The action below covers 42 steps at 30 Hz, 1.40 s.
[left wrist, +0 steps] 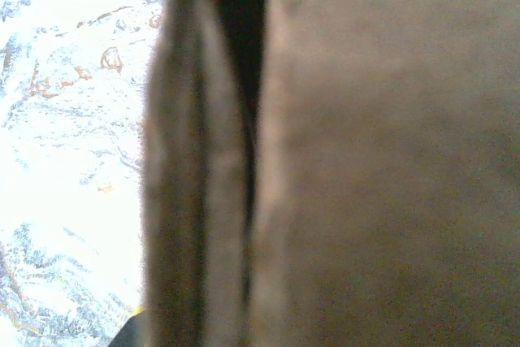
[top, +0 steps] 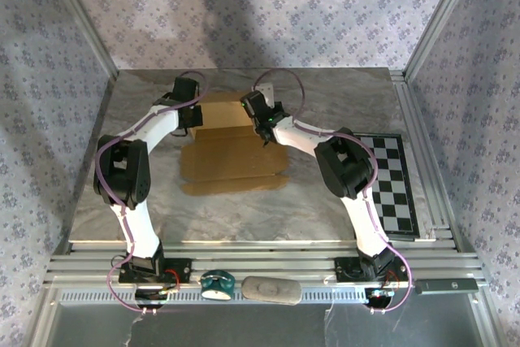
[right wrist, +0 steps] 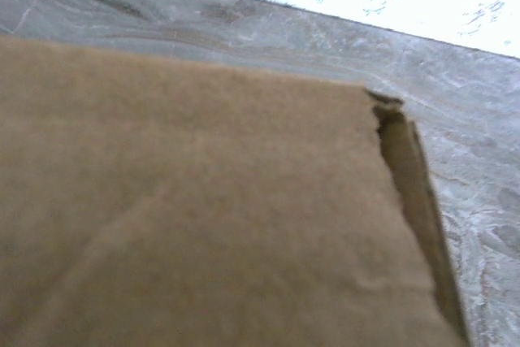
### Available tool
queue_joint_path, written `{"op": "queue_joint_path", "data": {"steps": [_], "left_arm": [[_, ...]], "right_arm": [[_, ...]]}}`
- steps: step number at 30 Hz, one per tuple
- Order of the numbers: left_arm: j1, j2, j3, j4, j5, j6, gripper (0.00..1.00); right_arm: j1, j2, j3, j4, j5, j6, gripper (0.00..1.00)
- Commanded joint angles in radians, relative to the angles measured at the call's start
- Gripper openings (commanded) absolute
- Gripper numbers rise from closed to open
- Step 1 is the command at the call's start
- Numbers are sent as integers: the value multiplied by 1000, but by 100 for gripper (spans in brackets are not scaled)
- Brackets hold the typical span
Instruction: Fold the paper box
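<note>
Item: the paper box (top: pixel 231 156), tan cardboard, at the middle of the table (top: pixel 325 205); its far part is raised and its near flap lies flat.
Left gripper (top: pixel 193 116): closed at the raised part's left end; we cannot tell whether it pinches cardboard.
Right gripper (top: pixel 265 127): closed at the right end; grip likewise unclear.
Hazard one: we judge the raised wall could spring flat if a claw slips off.
Hazard two: uneven pulls from the two ends could skew the crease, or slide the sheet on the smooth top.

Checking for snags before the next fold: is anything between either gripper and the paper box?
Nothing visible does. The left gripper and right gripper are both at the paper box, at its raised far part; the checkered board lies well aside.
</note>
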Motion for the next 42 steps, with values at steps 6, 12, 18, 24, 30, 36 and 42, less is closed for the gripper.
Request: {"op": "queue_joint_path", "data": {"steps": [6, 12, 18, 24, 30, 36, 42], "left_arm": [[-43, 12, 85, -64, 26, -22, 0], [-64, 36, 135, -140, -7, -65, 0], [-97, 57, 162, -164, -47, -88, 0], [-102, 80, 182, -184, -72, -115, 0], [-107, 84, 190, -191, -83, -126, 0], [-112, 92, 204, -198, -73, -127, 0], [-115, 99, 218, -213, -75, -132, 0]], "right_arm": [[-24, -25, -23, -45, -18, -39, 0], [-21, 56, 163, -345, 150, 120, 0], [-9, 80, 229, -400, 166, 170, 0], [-8, 94, 257, -459, 174, 196, 0], [-11, 117, 302, -541, 188, 220, 0], [-11, 146, 359, -609, 216, 239, 0], [-11, 199, 463, -749, 261, 291, 0]]}}
